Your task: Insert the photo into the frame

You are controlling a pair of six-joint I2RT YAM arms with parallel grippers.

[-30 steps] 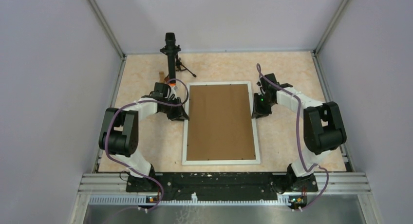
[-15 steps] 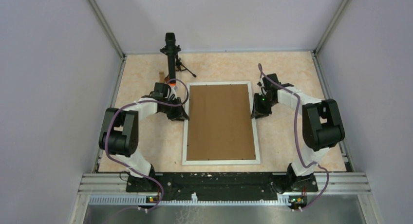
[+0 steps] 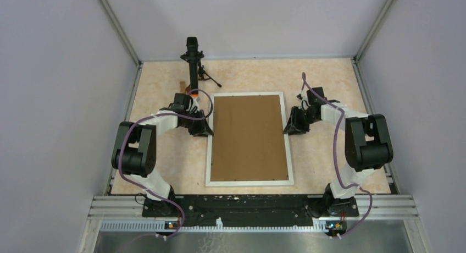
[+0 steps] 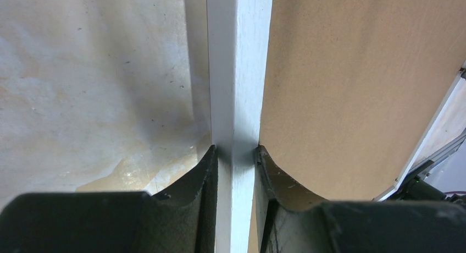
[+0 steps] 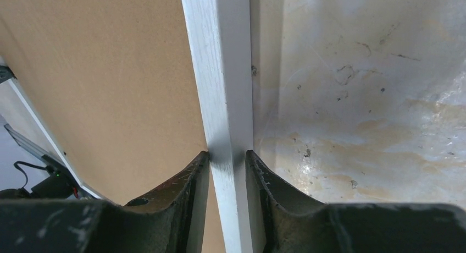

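White frame (image 3: 250, 181) lying flat mid-table (image 3: 329, 77) between my two arms, brown cardboard sheet (image 3: 250, 137) filling its opening (photo hidden from me), left gripper (image 4: 235, 149) pinching the left rail, right gripper (image 5: 227, 153) pinching the right rail

White frame (image 4: 237, 71) rail between black left fingers (image 4: 189, 203). Plain brown cardboard sheet (image 4: 351, 71) beside inner finger. Beige table (image 4: 93, 71), cream-mottled, dark-specked, beside outer finger. Right fingers (image 5: 176, 209) black, white-scuffed.
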